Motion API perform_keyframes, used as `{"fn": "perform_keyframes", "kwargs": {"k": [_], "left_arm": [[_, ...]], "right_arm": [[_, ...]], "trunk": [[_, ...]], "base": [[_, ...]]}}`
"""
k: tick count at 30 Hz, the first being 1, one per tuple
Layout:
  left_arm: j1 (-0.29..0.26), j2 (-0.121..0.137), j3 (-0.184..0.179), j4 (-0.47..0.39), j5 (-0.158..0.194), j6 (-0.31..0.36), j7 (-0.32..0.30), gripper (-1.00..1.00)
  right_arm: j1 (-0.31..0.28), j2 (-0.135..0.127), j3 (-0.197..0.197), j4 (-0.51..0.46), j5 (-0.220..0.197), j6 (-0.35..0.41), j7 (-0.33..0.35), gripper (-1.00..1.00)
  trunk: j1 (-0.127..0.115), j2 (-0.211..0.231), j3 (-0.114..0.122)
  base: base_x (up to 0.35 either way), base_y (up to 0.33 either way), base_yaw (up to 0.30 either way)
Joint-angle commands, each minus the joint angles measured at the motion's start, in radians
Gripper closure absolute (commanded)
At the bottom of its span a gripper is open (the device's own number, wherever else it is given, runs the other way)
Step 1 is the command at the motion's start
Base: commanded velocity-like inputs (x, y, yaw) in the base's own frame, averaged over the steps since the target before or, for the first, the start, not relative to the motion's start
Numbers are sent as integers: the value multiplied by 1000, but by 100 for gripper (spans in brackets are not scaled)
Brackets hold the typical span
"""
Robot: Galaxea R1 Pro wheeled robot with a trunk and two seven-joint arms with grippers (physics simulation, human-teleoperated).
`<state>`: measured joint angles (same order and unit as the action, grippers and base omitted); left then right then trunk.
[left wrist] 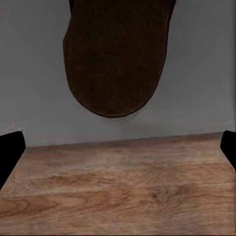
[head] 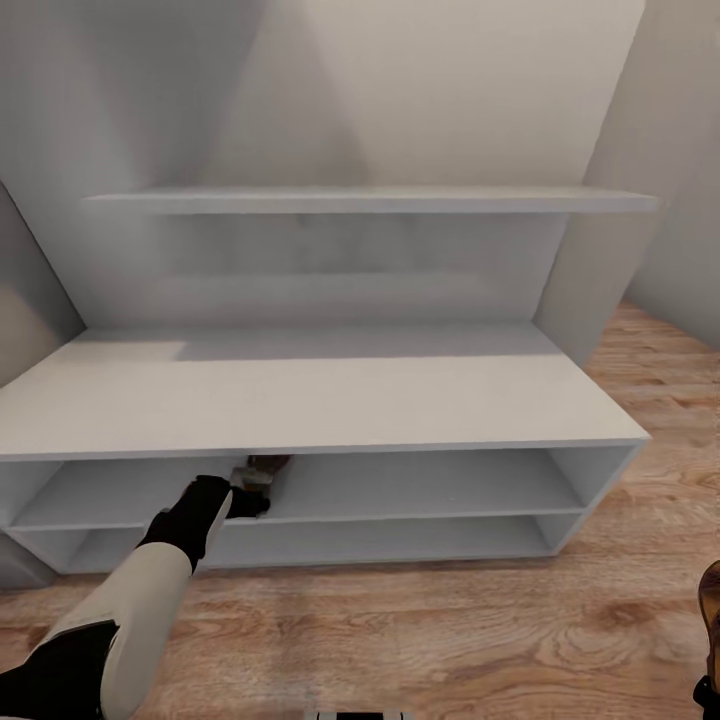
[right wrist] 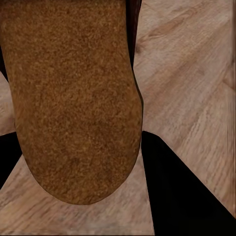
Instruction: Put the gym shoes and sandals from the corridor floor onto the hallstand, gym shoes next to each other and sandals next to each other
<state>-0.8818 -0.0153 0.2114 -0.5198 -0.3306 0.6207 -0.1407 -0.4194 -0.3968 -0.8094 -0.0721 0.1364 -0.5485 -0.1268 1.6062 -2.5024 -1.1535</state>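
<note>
we face the low wide white-grey hallstand [head: 320, 400] on the light brown wood-plank floor [head: 450, 640], its bench top bare. our left gripper [head: 250, 492] reaches into the upper open shelf, open around a flat dark-brown sandal [left wrist: 115, 59] on the shelf board. our right gripper [head: 708, 690] pinches the second mottled brown sandal [right wrist: 73, 108] above the floor, at the right edge.

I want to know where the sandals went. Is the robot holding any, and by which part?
Yes, only the right gripper holds one sandal, rounded toe pointing away. Which part is gripped cannot be told.
</note>
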Motion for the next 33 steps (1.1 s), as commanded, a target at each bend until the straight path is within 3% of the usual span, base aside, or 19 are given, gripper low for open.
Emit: {"fn": "perform_keyframes", "kwargs": {"k": [1,13,16,21,24,26,29,31,33], "left_arm": [[0,-1,8,-2,-11,3,-8,-100],[2,1,4,-2,-9,-6,-9,-100],[19,2,14,1,11,-73,-10,-100],[178,20,41,2,128,-289,-13,-100],[266,39,44,6,164,-410,-22,-100],[345,61,46,10,191,-519,-68,-100],[411,87,48,13,221,-604,-138,-100],[494,129,48,15,291,-699,-253,-100],[540,153,48,16,339,-744,-314,-100]], "right_arm": [[-1,0,-3,2,8,-2,-7,100],[-1,1,-2,2,8,-2,-7,100],[-1,1,-2,3,8,-2,-7,100],[-1,3,-2,3,8,-2,-7,100],[-1,5,-1,3,8,-3,-6,100],[-1,5,0,3,9,-4,-5,100],[-1,6,1,3,9,-5,-4,100],[-1,7,1,3,9,-5,-4,100],[-1,7,1,3,9,-5,-3,100]], "trunk": [[-1,0,-1],[-1,0,-1],[-1,0,-1],[-1,0,-1],[-1,0,-1],[-1,0,-1],[-1,0,-1],[-1,0,-1],[-1,0,-1]], "base": [[-320,0,0],[-333,0,0],[-336,0,0],[-335,0,0],[-302,0,0],[-157,0,0],[-70,0,0],[-21,0,0],[-9,0,0]]}}
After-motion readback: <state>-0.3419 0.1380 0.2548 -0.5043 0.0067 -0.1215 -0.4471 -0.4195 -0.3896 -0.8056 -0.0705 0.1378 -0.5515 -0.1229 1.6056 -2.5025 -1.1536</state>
